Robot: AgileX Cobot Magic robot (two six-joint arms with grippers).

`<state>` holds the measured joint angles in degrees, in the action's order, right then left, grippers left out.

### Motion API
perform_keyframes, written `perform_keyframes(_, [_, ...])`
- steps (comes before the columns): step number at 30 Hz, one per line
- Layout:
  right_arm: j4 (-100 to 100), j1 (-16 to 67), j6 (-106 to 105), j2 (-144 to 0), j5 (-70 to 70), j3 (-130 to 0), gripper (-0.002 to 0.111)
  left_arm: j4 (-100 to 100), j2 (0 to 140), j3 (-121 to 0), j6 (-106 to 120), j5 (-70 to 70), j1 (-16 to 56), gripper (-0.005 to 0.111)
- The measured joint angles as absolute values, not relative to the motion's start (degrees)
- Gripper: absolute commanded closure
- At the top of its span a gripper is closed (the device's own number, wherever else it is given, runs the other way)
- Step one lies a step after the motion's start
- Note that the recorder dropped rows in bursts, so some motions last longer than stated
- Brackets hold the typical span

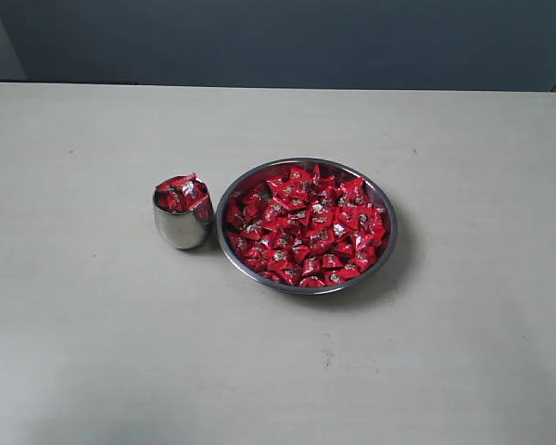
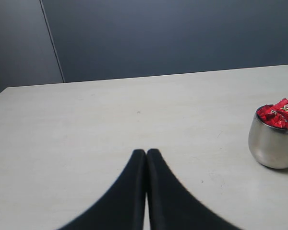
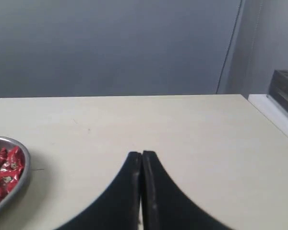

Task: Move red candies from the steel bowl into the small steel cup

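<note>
Scene: a pale table [image 1: 93,352] is shown from above and in front, with a dark grey wall behind it at 12 o'clock.
Steel bowl [image 1: 306,290]: it is set upright near the middle of the table, slightly toward 3 o'clock.
Red candies [image 1: 306,227]: the bowl is filled nearly across its whole floor with shiny red wrapped pieces, heaped in a loose layer.
Small steel cup [image 1: 181,230]: it is placed upright at 9 o'clock of the bowl, just beside its rim; whether the two touch cannot be told.
Cup contents [image 1: 182,193]: red candies are piled to the brim, and some stand above it.
Left gripper [image 2: 146,152]: the black fingers are pressed together with nothing between them. They are held above bare table, well apart from the cup [image 2: 273,143] and its candies [image 2: 278,115].
Right gripper [image 3: 141,154]: it is clenched, tip against tip, and nothing is grasped. It is held over bare table, apart from the bowl's rim [image 3: 20,179], behind which a few candies [image 3: 2,167] are seen.
</note>
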<state>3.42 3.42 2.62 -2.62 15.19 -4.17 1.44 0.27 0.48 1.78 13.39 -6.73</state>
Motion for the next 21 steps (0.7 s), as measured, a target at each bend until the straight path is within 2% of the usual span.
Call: perform_keyframes(21, [3.57,1.46,2.62,-0.75,17.34,-0.30,0.109,1.44,0.27,0.48,1.78,13.39,-6.73,0.106])
